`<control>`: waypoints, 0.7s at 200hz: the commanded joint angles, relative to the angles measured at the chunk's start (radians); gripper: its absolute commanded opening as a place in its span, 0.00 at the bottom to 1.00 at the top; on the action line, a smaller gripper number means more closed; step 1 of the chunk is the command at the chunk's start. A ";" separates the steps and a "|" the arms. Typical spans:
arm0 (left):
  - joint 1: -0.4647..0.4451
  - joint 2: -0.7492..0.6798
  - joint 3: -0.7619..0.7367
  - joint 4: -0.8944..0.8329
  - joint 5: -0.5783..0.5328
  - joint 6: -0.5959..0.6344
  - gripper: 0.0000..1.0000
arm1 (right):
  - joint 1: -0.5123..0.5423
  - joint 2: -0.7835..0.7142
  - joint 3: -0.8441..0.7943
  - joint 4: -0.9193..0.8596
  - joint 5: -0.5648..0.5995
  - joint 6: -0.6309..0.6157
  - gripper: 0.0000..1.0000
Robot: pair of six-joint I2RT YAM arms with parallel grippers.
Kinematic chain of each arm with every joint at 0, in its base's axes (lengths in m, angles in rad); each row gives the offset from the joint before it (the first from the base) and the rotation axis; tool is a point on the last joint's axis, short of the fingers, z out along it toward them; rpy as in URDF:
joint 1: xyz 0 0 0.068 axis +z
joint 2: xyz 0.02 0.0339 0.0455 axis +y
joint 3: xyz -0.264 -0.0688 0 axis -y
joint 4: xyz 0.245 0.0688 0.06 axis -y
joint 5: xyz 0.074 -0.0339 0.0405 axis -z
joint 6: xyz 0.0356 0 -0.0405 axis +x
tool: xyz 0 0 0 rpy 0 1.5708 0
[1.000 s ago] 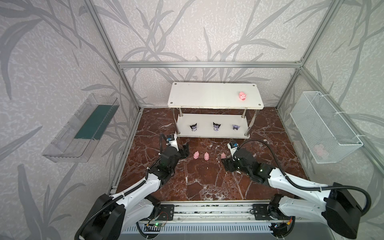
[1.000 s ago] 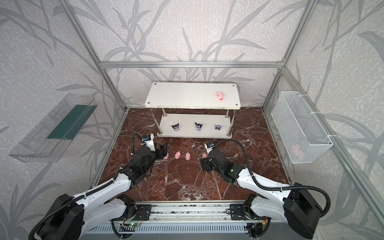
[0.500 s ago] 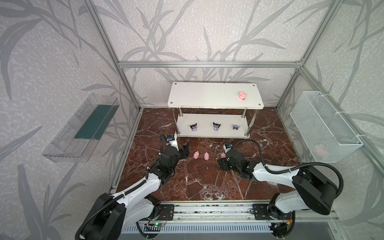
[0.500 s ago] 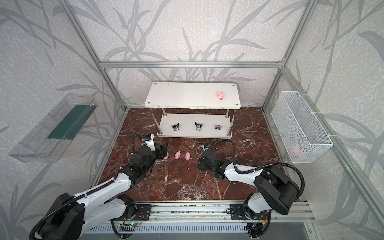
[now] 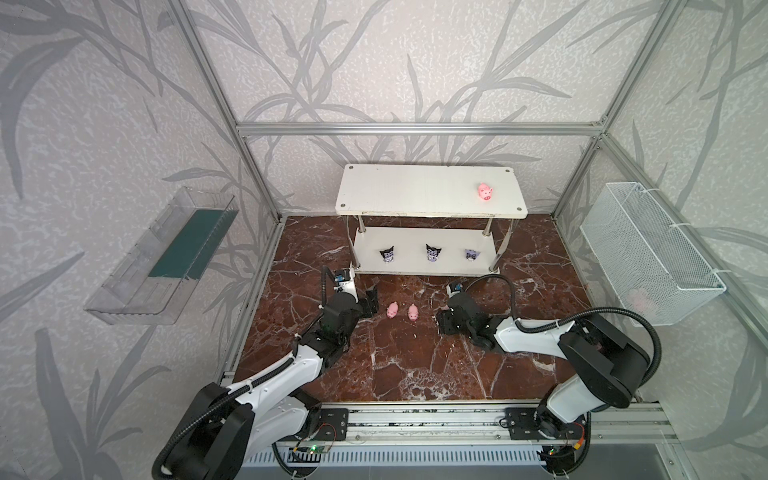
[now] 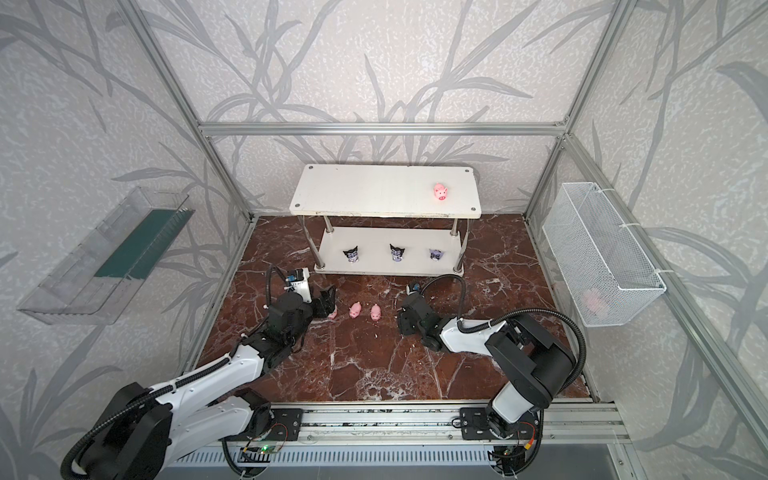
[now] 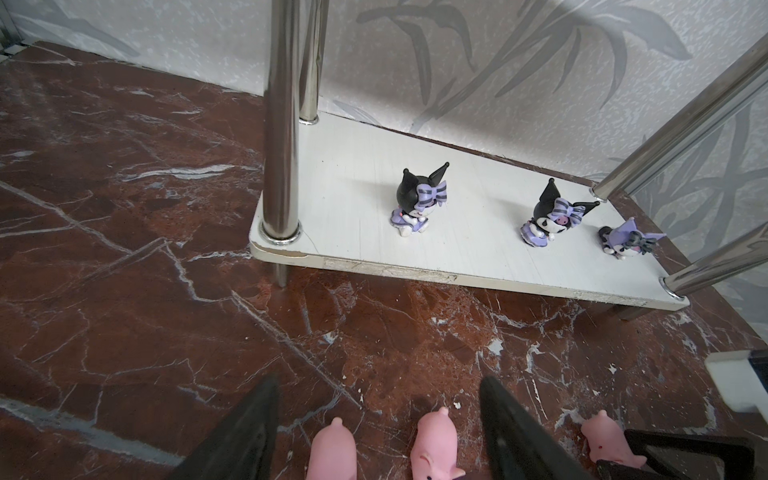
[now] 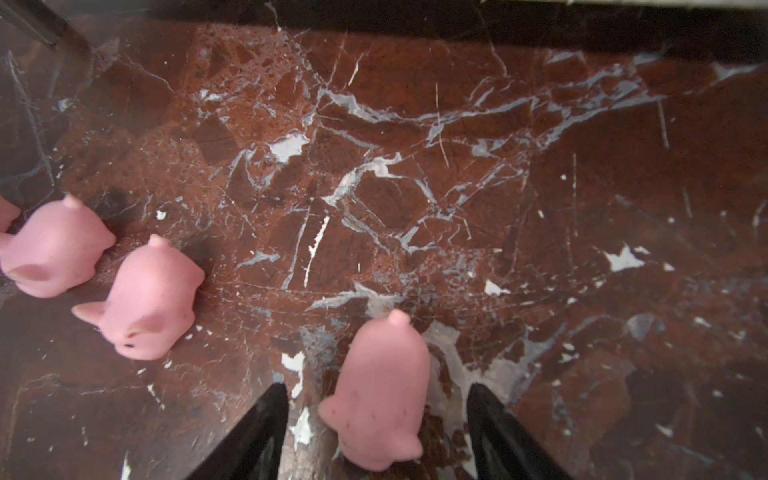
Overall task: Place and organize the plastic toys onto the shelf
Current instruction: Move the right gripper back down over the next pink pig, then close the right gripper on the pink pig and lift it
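Enclosure is lined with pale grey wallpaper [image 5: 415,62], with a darker leaf pattern printed on it. Corners are framed by aluminium profiles [image 5: 415,129]. The floor [image 5: 415,374] is covered in red-brown, white-veined marble. A clear plastic tray [image 5: 124,309] is mounted on the left wall, a white wire mesh basket [image 5: 648,249] on the right. Scene is evenly lit.

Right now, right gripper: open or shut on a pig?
Open. In the right wrist view the right gripper straddles a pig, floor showing between it and each finger.

I see bright even light, both top views bend at the edges, glare on shiny metal shelf posts [image 7: 286,124], right wrist view blurs the near pink plastic pig [image 8: 382,395].
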 commanded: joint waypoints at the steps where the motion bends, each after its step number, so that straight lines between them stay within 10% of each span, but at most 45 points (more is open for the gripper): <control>1: 0.006 0.001 -0.003 0.010 -0.014 -0.008 0.74 | -0.005 0.029 0.033 0.019 -0.003 0.007 0.66; 140: 0.011 0.009 -0.020 0.026 -0.015 -0.010 0.74 | -0.007 0.026 0.039 -0.059 0.026 0.003 0.41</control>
